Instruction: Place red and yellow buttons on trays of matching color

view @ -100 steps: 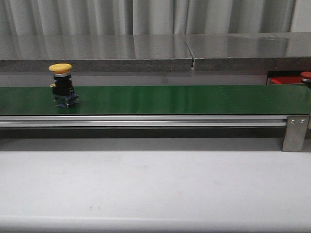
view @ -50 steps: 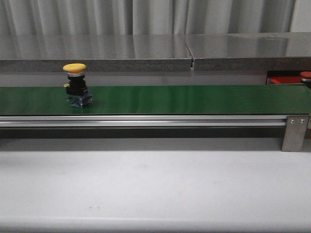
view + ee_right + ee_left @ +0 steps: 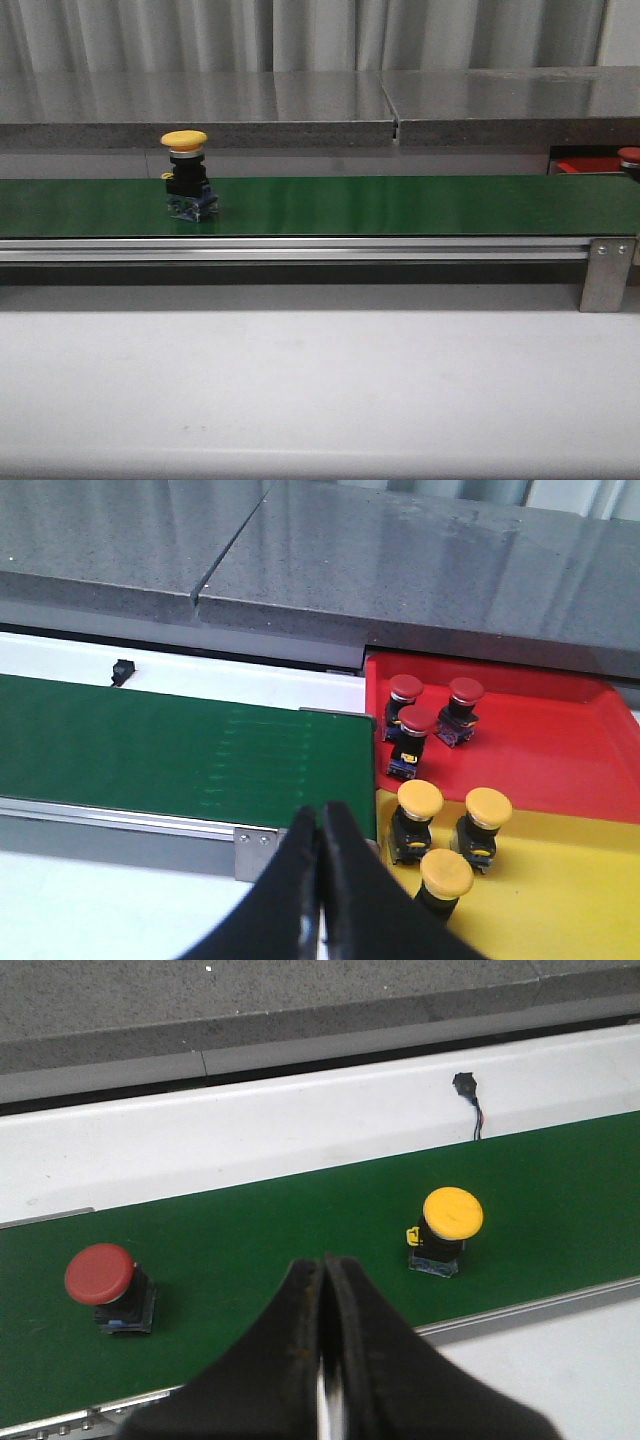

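Buttons ride the long green belt (image 3: 400,205), which runs left to right across the front view. Largest first: belt, then trays, then buttons.

Red tray (image 3: 560,735) sits just past the belt's right end, on its far side; yellow tray (image 3: 560,880) is just beside it on the near side. Three red-capped buttons already stand on the red tray near its belt-side edge, three yellow-capped ones on the yellow tray, also near that edge.

Yellow button (image 3: 185,175) stands upright on the belt's left part, about mid-width, cap up. In the left wrist view the same yellow button (image 3: 450,1220) shows with a red button (image 3: 105,1285) well apart from it on the same belt; the red one is out of the front view's frame.

Handling, as a judgement: each is a rigid switch, domed plastic cap on a dark boxy body with a small clear base. Likely light, stiff, not fragile. Cap is glossy and rounded, so slippery; top-heavy look, could tip if nudged. Best hold is across the squarish dark body below the cap, flat faces between the pads.

Left gripper (image 3: 325,1290) hangs over the belt's near edge, between the two buttons, fingers pressed together, holding nothing. Right gripper (image 3: 320,845) hangs near the belt's right end beside the yellow tray, fingers also pressed together, empty.
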Robot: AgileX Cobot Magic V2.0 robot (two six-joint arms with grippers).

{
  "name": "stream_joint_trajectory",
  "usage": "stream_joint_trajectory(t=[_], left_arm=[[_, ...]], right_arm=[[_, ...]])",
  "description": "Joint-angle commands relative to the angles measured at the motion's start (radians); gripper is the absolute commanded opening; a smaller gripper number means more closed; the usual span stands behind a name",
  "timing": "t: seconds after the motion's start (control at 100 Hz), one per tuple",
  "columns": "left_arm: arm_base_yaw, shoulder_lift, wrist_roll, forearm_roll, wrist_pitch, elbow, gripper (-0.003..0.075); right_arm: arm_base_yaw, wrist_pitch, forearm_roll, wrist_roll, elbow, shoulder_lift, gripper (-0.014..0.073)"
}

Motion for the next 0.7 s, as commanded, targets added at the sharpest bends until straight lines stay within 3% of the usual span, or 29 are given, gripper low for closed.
stream_joint_trajectory(t=[0.0, 0.37, 0.69], left_arm=[[-0.009, -0.086, 0.001, -0.013, -0.081, 0.030, -0.0020], [-0.009, -0.346, 0.001, -0.017, -0.123, 0.308, -0.0020], [-0.009, -0.479, 0.001, -0.017, -0.121, 0.380, -0.0020]], right_arm=[[0.003, -0.086, -0.003, -0.007, -0.024, 0.007, -0.0118], [0.003, -0.103, 0.019, -0.007, -0.024, 0.008, -0.0118], [0.041, -0.080, 0.027, -0.007, -0.077, 0.093, -0.0118]])
